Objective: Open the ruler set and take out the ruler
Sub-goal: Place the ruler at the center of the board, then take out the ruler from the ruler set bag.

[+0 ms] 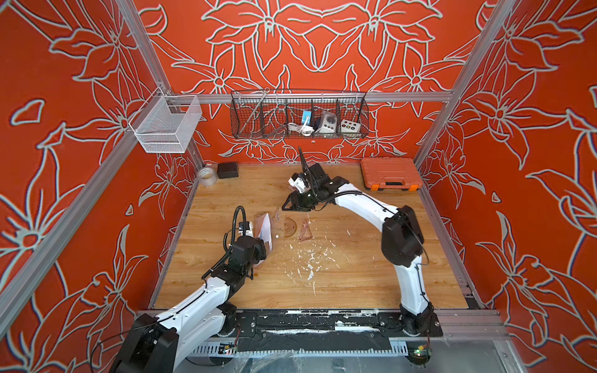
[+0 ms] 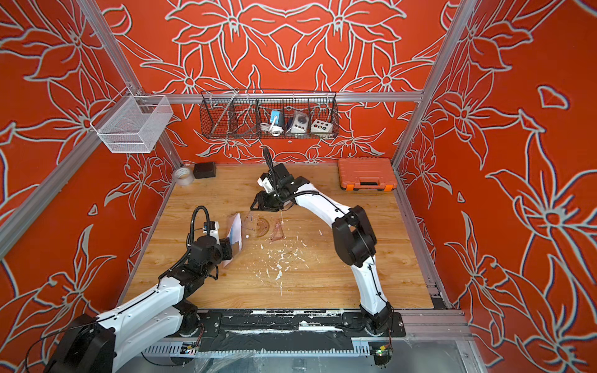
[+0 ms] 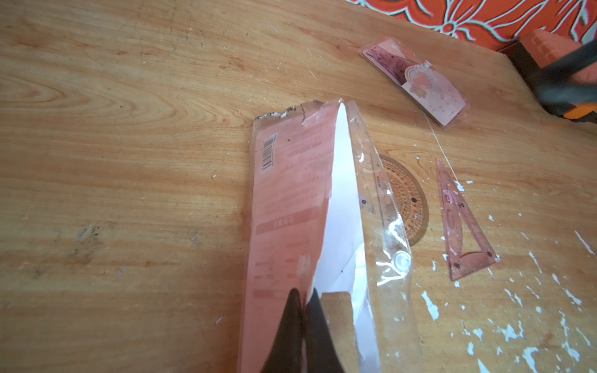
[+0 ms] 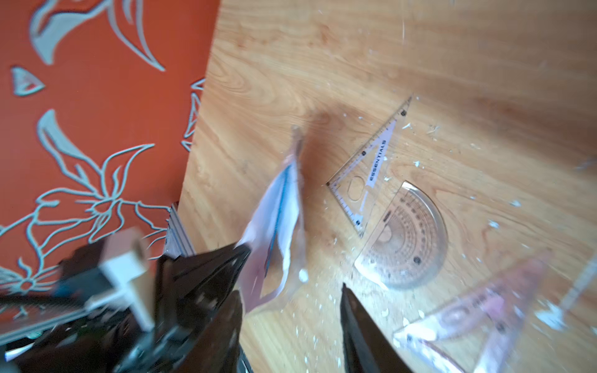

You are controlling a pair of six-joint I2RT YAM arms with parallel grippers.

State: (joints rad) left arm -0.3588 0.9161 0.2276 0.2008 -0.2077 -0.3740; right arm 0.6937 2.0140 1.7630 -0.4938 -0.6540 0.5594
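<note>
— What has the left arm got?
— The left gripper (image 3: pixel 303 295) is clenched on the near end of the pouch (image 3: pixel 290 193) and holds it up at a tilt, left of the table's middle. The right gripper (image 4: pixel 290 289) hangs over the far middle with its fingers apart and nothing in them.
— And the ruler?
— I can't make out a straight one, in the pouch or out of it. A protractor (image 4: pixel 407 239), a clear set square (image 4: pixel 371 164) just beside it and a pink triangle (image 3: pixel 458 219) lie flat just right of the pouch.
— What would you do next?
— I'd bring the right fingers to the pouch's open side. They should pinch only a stiff strip, not the film, and draw it along the pouch's length while the left grips firm. That plastic looks slippery, so a shallow pinch could slide off.
— And the room?
— There are red walls (image 1: pixel 80 193) with pale flowers, and a wooden table (image 1: pixel 355 284). An orange case (image 1: pixel 391 172) sits far right and a wire basket (image 1: pixel 245 129) hangs on the far wall. A white basket (image 1: pixel 168 129) hangs high on the left, a tape roll (image 1: pixel 206 176) lies far left, and white flecks (image 1: pixel 310 258) are scattered mid-table.
</note>
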